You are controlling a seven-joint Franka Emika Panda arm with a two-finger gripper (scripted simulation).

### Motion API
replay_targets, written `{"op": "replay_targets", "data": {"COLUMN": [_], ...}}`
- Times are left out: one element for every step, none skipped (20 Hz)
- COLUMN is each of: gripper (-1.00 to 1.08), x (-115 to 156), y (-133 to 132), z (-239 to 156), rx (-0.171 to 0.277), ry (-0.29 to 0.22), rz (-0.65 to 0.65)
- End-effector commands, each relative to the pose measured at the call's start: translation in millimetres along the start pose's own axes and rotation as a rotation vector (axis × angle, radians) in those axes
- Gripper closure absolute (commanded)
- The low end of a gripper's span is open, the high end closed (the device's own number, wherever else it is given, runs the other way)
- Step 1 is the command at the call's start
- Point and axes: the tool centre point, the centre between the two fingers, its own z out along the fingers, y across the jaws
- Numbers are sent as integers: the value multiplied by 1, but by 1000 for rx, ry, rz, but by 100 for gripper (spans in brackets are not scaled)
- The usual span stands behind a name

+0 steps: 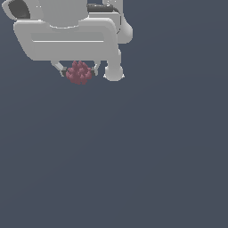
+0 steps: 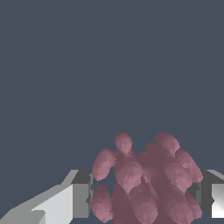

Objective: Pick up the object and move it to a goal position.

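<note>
Fingers (image 2: 81, 199) of my gripper (image 1: 79, 71) sit tight on either flank of the object (image 2: 144, 183), a dark red, bumpy cluster of little balls like a raspberry; I am closed on it, pads at its 3 and 9 o'clock sides. In the exterior view it hangs just under my white hand body, toward 11 o'clock of that picture, with only flat blue-grey ground (image 1: 133, 169) around and beyond it.

I judge it light, since it is much narrower than my hand. Its lumpy surface offers uneven contact, so it might roll or twist between the pads; whether it is soft or rigid I cannot tell. Across the broad middle seems the surest hold.

No brand, label or writing shows anywhere, and no goal marker is visible.
</note>
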Motion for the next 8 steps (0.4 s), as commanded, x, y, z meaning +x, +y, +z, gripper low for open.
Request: {"op": "replay_targets", "data": {"gripper": [108,108,108,108,108,108,108,108], "x": [0,0,0,0,1,1,1,1], "y": [1,1,1,1,1,1,1,1], "z": [-9,-11,-13,-15,-16,-17,-17,-18], "rx": [0,0,0,0,0,0,0,0], "ry": [-1,-1,-1,-1,-1,-1,-1,-1], "rz": [0,0,0,0,0,0,0,0]}}
